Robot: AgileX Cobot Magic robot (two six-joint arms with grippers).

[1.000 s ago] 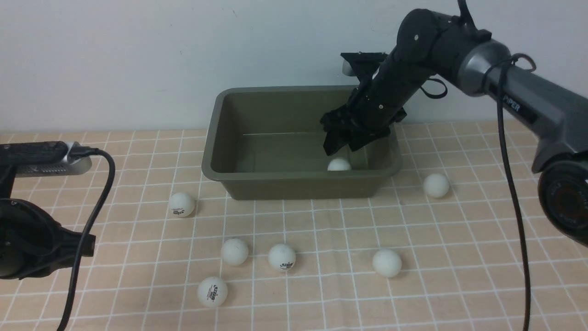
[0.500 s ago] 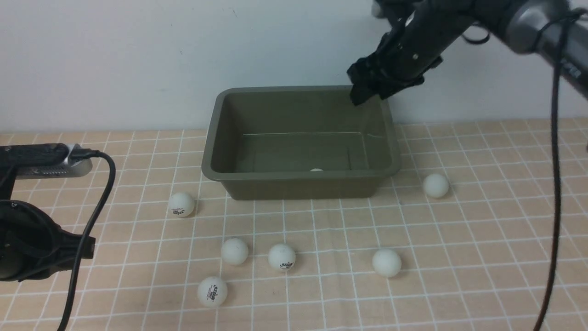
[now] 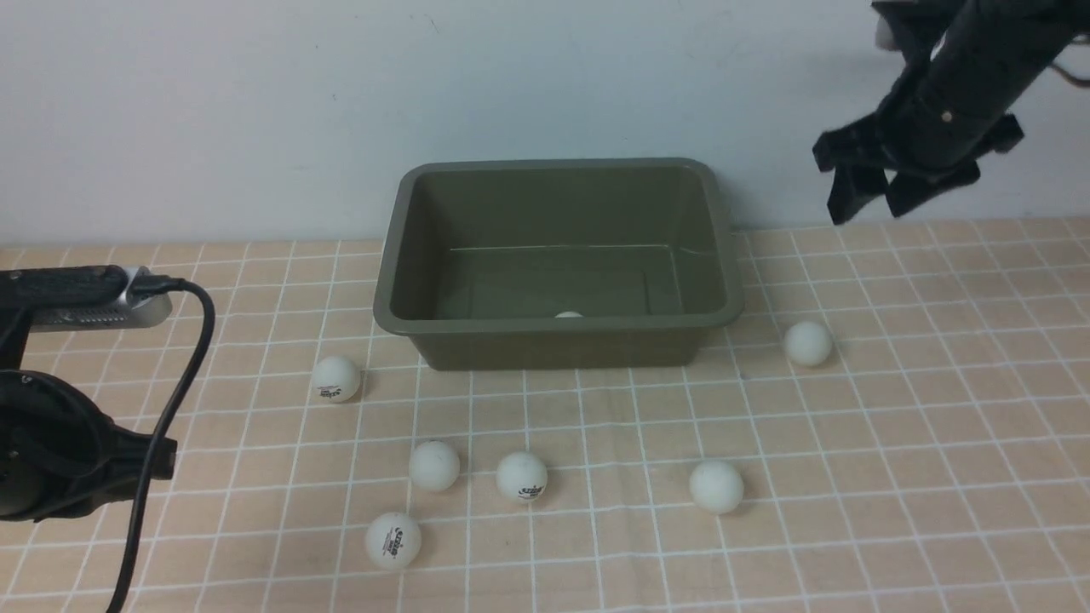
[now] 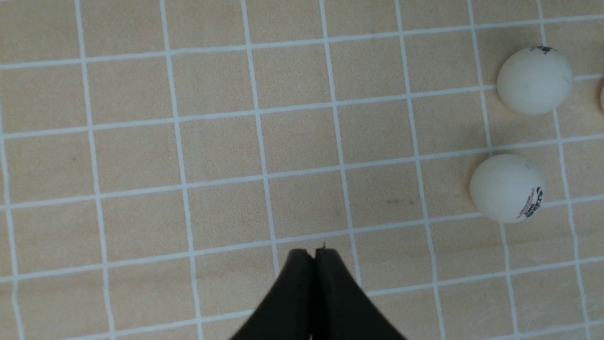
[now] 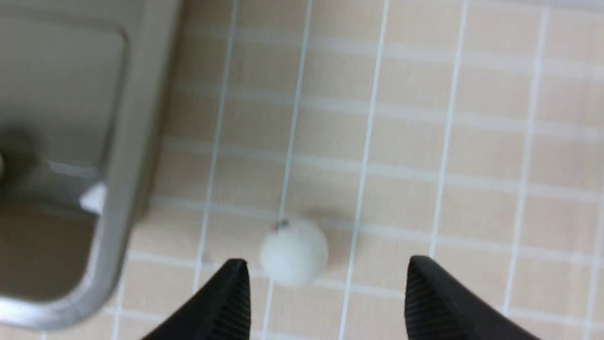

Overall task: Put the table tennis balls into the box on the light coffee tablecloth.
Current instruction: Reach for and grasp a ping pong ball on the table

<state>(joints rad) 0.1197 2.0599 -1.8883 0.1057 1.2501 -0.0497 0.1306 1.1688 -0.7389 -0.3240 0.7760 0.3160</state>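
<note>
At left, my left gripper point(image 4: 314, 253) hangs clenched and empty over the tablecloth point(image 3: 894, 426), parked clear of the work. Five balls point(image 3: 521, 475) lie loose on the cloth in front of the box point(image 3: 553, 345); one ball point(image 3: 568, 314) rests inside, by its near wall. At right, my right gripper point(image 3: 867, 204) hovers high, jaws spread and empty, roughly above a sixth ball point(image 3: 807, 342), lined up, I judge, for the next pick.

I have the box point(image 3: 553, 325) toward the back of the tablecloth point(image 3: 894, 443), with 1 inside ball point(image 3: 568, 314) at its near wall. 6 lie on the cloth: the right ball point(image 3: 807, 343) off the box's right corner, the left ball point(image 3: 336, 379) off its left corner, a row of 3 balls point(image 3: 521, 476) before the box, and the nearest ball point(image 3: 392, 540) in front of that row's left end.
</note>
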